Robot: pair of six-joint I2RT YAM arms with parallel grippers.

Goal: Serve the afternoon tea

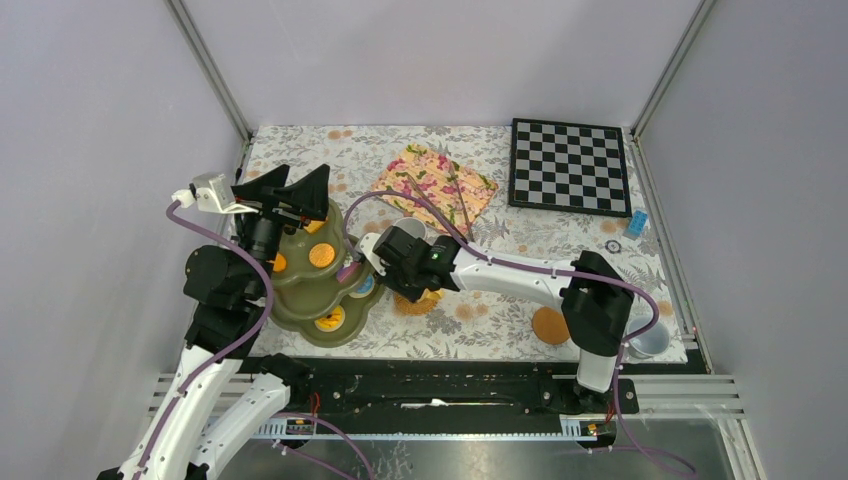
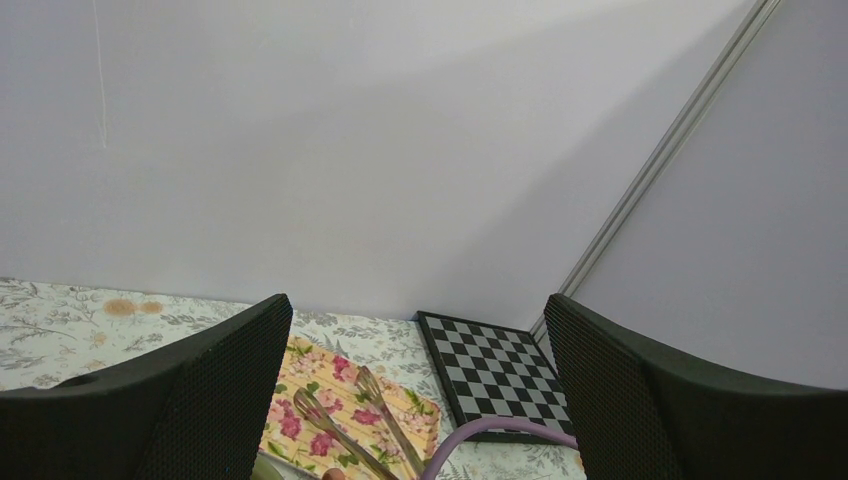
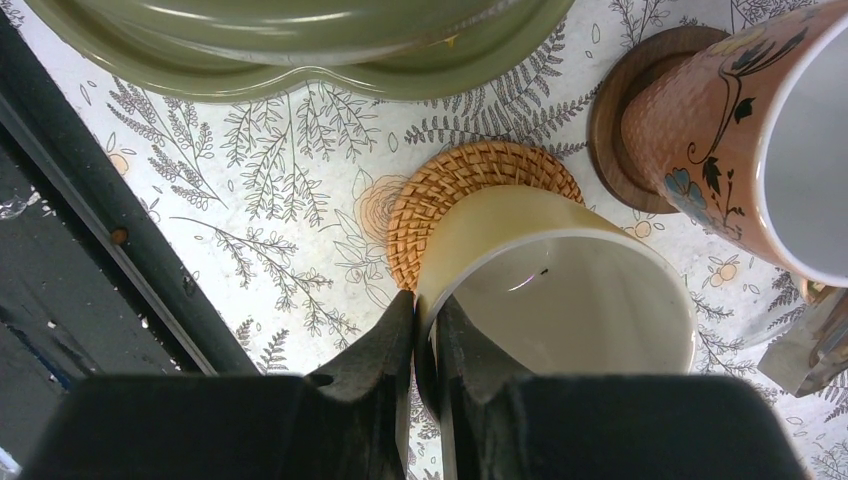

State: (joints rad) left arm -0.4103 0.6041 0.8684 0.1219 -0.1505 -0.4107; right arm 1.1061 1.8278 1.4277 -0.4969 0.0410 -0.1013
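Top view. Shows olive-green stand (image 1: 300, 290) at near left of the flowered table (image 1: 480, 320), with orange-topped pastries (image 1: 321, 255) on its tiers. Finds left gripper (image 1: 288, 190) over the stand's top tier, spread wide, nothing between the jaws. Finds right gripper (image 1: 412, 282) low, just right of the stand, above a woven coaster (image 1: 418, 304) that peeks out on the near side. Puts a plain round coaster (image 1: 550, 325) farther right by the near edge. Puts pale blue mug (image 1: 650, 340) in the near right corner, apart from that coaster. Shows floral cloth (image 1: 435, 185) with metal tongs (image 1: 458, 205) lying on it at far centre, and chessboard (image 1: 570, 165) at far right.

Left wrist view. Shows both black fingers (image 2: 200, 400) far apart, gap empty, tool released. Looks past them to floral cloth, tongs and chessboard against the far wall. Catches a purple cable (image 2: 500, 430) at the bottom edge.

Right wrist view. Shows right gripper clenched on the rim of yellow mug (image 3: 520, 230), one finger outside the wall, one inside. Places the mug's base over the woven coaster. Cannot tell whether it rests there or hangs just above. Shows brownish-pink mug (image 3: 700, 130) upright on dark wooden coaster (image 3: 615, 120), just beside the yellow mug on its far side. Shows the stand's scalloped bottom tier to the left, near the woven coaster but not touching.
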